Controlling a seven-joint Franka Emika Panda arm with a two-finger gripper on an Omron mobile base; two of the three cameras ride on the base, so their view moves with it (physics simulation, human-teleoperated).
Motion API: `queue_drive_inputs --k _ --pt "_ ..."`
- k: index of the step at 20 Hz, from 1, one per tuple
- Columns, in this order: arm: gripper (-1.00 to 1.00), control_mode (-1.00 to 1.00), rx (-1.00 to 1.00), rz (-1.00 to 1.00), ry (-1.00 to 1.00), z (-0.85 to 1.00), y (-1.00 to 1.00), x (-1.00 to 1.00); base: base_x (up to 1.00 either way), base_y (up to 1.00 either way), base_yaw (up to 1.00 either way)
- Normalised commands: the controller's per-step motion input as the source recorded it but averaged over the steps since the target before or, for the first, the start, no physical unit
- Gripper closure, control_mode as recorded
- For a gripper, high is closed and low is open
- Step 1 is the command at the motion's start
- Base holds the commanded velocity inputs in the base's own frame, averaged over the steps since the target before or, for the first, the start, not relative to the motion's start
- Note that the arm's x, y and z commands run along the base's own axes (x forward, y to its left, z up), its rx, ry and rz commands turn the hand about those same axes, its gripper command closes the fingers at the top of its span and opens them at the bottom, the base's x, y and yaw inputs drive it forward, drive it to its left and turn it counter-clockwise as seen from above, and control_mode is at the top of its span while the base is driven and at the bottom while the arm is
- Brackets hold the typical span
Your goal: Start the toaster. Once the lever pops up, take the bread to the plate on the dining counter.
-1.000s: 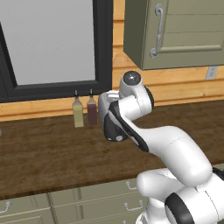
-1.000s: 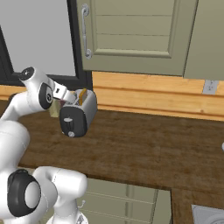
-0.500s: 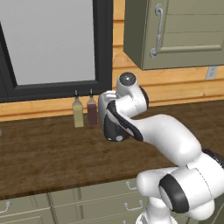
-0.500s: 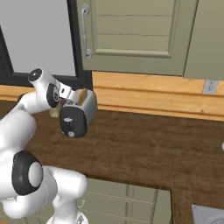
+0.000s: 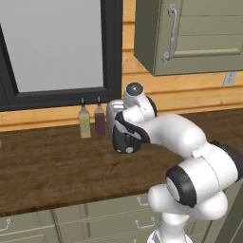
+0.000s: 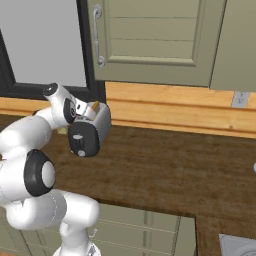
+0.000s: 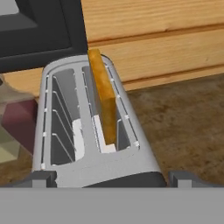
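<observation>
My gripper (image 7: 112, 177) hangs right over the toaster (image 7: 94, 131), fingers (image 7: 40, 178) spread wide, one tip either side of its near end, pinching nothing. The toaster sits on the worktop (image 6: 170, 165) by the wall, next to two bottles (image 5: 91, 121). The bread (image 7: 103, 96) stands upright in the right-hand slot as my camera sees it, well proud of the top — golden-brown, so I read it as toasted and popped, though the lever itself isn't visible to me from here. Left slot is empty. In the right base camera the toaster (image 6: 90, 129) shows its black end panel, with my hand just behind it. Judgement: start step likely done; the grab is not yet made. Left — pinch the slice, lift it clear, carry it to the plate on the dining counter.
</observation>
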Motion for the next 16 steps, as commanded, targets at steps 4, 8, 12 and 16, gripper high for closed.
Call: queue_drive_inputs --k 4,8,12,16 --pt "-1.0 -1.0 0.0 -0.01 0.02 -0.13 -0.1 0.29 0.0 0.0 0.0" --pt "-1.0 -1.0 0.0 -0.02 0.01 -0.09 -0.14 0.22 0.0 0.0 0.0" --pt "-1.0 -1.0 0.0 -0.01 0.01 -0.17 -0.09 0.24 0.0 0.0 0.0" --pt "-1.0 -1.0 0.0 0.0 0.0 -0.2 -0.01 0.29 0.0 0.0 0.0"
